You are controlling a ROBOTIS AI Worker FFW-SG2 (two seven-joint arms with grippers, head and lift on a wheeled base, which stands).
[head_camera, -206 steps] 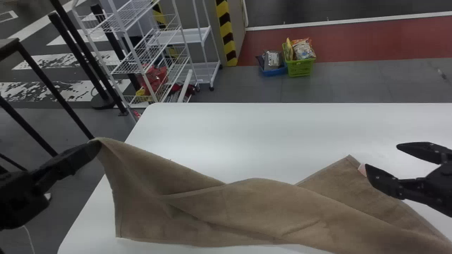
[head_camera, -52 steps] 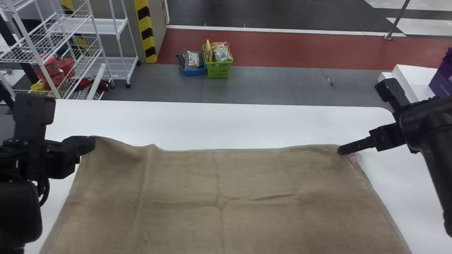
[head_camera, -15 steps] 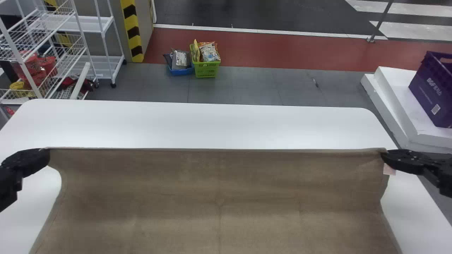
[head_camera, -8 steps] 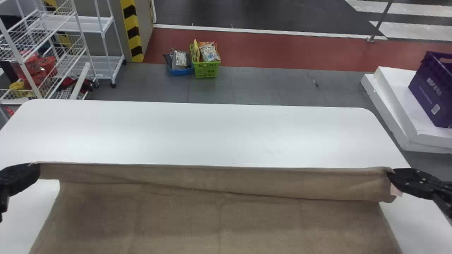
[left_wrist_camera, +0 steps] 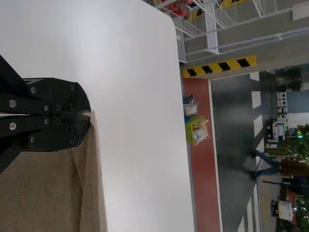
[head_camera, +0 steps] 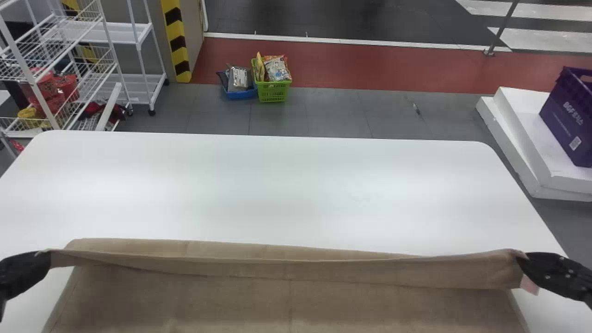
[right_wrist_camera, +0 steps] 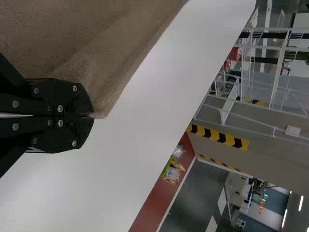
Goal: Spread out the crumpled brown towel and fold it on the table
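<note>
Here, our wide brown fabric towel bends in layers, corners pinched in our closed black left hand and closed black right hand.

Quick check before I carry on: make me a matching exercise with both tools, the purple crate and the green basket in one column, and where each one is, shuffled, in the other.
Column one
1. Left tool
2. Right tool
3. Purple crate
4. Green basket

Column two
A. Beside the blue basket
B. At the corner of the brown towel next to the pale pink tag
C. On the white slabs
D. At the towel corner farther from the tag

Right pairs: 1-D, 2-B, 3-C, 4-A
</note>
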